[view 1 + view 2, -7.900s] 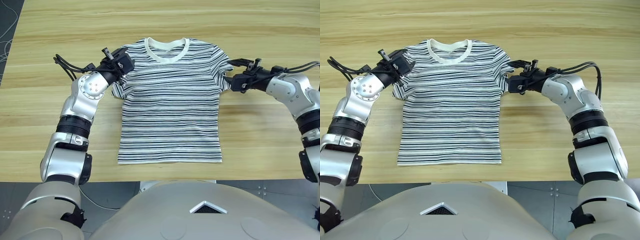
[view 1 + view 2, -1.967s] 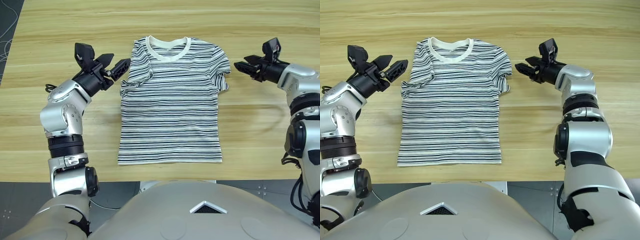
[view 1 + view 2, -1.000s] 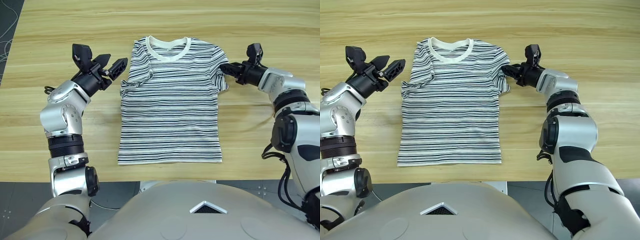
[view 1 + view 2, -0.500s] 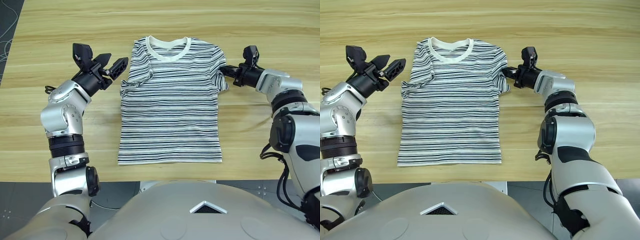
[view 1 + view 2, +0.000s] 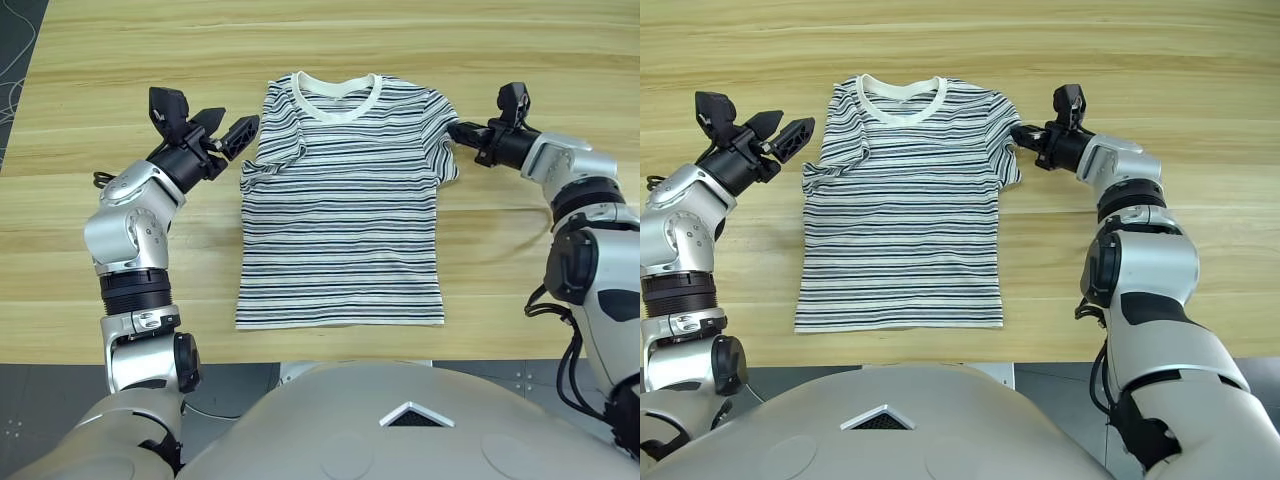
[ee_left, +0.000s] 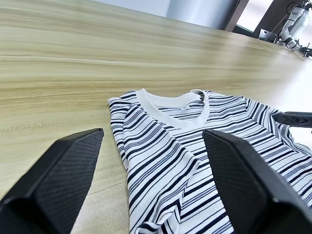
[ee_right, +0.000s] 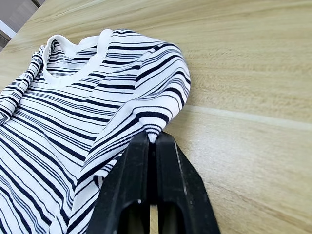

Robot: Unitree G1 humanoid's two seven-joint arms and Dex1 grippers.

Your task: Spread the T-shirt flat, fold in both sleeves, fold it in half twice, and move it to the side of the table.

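A black-and-white striped T-shirt [image 5: 340,220] with a cream collar lies flat on the wooden table [image 5: 520,300], collar at the far side. Its left sleeve [image 5: 262,160] is folded in over the body. My right gripper [image 5: 455,129] is at the shirt's right edge, shut on the hem of the right sleeve [image 7: 153,122]. In the right wrist view the gripper's [image 7: 151,140] fingers pinch the striped hem tip. My left gripper [image 5: 235,122] hovers open just left of the left shoulder, nothing between its fingers [image 6: 63,165].
Bare wood spreads to both sides of the shirt and beyond the collar. The table's front edge [image 5: 500,358] runs just below the shirt's hem. Dark floor with cables [image 5: 15,60] lies past the table's left edge.
The right gripper came in from the right, shut on the right sleeve hem, and has drawn it slightly outward. The left gripper has opened wider in nearly the same place.
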